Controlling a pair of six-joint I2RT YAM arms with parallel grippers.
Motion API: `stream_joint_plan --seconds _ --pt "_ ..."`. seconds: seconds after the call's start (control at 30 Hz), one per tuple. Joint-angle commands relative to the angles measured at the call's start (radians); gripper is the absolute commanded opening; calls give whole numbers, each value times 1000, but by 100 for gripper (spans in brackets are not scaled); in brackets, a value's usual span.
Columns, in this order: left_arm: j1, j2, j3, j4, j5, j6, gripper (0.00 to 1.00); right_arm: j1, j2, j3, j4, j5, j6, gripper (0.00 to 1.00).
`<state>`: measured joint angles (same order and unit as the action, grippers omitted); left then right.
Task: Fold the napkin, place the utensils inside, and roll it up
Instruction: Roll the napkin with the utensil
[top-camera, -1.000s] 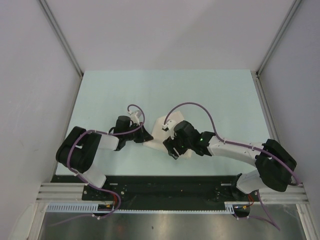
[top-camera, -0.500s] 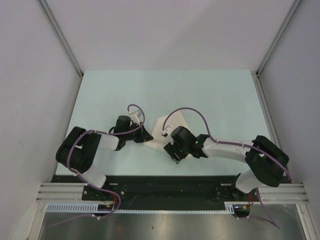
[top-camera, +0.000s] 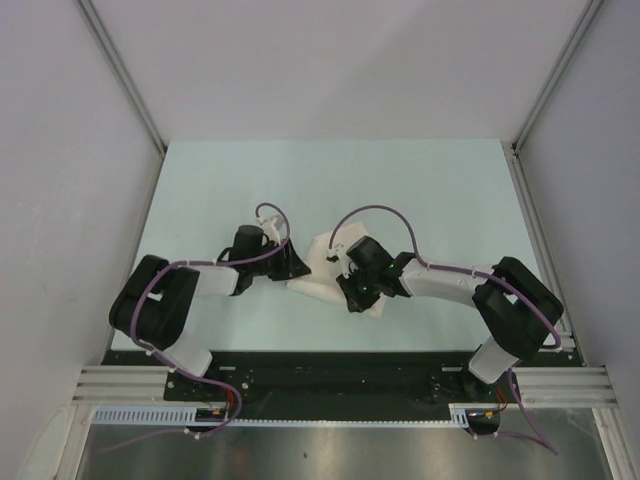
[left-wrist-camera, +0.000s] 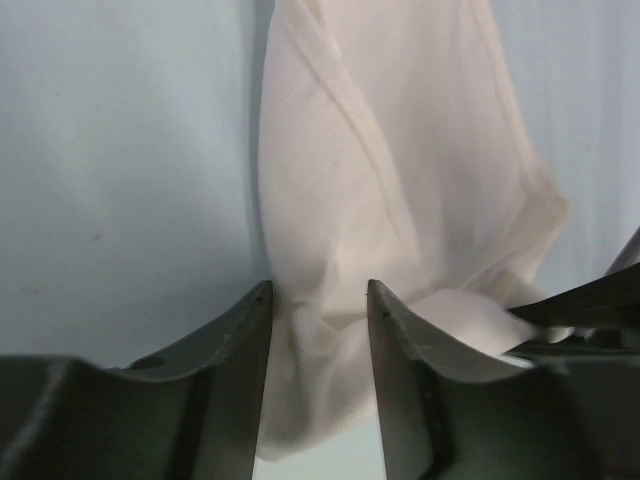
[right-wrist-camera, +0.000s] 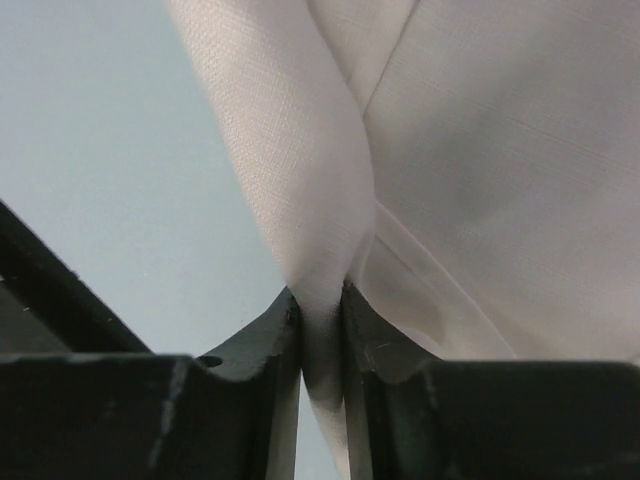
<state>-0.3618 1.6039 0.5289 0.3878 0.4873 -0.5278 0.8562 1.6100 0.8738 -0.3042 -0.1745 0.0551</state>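
Top external view: the napkin (top-camera: 312, 284) lies bunched in a cream heap near the centre of the pale desk (top-camera: 420, 190), a little toward 6 o'clock. The left end effector (top-camera: 295, 268) meets the heap at its 9 o'clock edge. The right end effector (top-camera: 352, 298) sits over the cloth at about 4 o'clock. Both arms reach in from the near edge, the left from 7 o'clock and the right from 5 o'clock, purple cables looping over each wrist.

Left wrist view: the left end effector (left-wrist-camera: 318, 330) is released. Its two dark fingers (left-wrist-camera: 250, 330) stand apart at 6 o'clock, and a puffy fold of the napkin (left-wrist-camera: 380, 150) lies loose in the gap. From there the cloth runs up to 12 o'clock in long soft creases, with bare desk (left-wrist-camera: 120, 150) at 9 o'clock.

Right wrist view: the right end effector (right-wrist-camera: 322, 325) is clenched on the napkin (right-wrist-camera: 500, 180). Its fingers (right-wrist-camera: 270, 330) are drawn almost together at 6 o'clock, pinching a narrow ridge of cloth. The ridge rises from the pinch and fans out toward 12 and 2 o'clock. Bare desk (right-wrist-camera: 100, 150) fills the frame from 9 to 11 o'clock.
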Motion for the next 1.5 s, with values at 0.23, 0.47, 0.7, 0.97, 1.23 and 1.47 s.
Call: stream_joint_plan --seconds 0.23,0.47,0.7,0.97,1.23,1.47 --pt "15 -151 97 -127 -233 15 70 -178 133 8 -38 -502 18 15" --pt "15 -214 -49 11 -201 12 70 -292 212 4 -29 -655 42 14" --pt "14 -171 -89 161 -90 -14 68 -341 298 11 -26 -706 60 14" --pt "15 -62 -81 279 -13 -23 59 -379 358 13 -12 -720 83 14" --pt "14 39 -60 365 53 -58 41 -391 387 21 -21 -727 84 14" --pt "14 106 -26 321 54 -55 18 -393 301 80 -110 -666 94 43"
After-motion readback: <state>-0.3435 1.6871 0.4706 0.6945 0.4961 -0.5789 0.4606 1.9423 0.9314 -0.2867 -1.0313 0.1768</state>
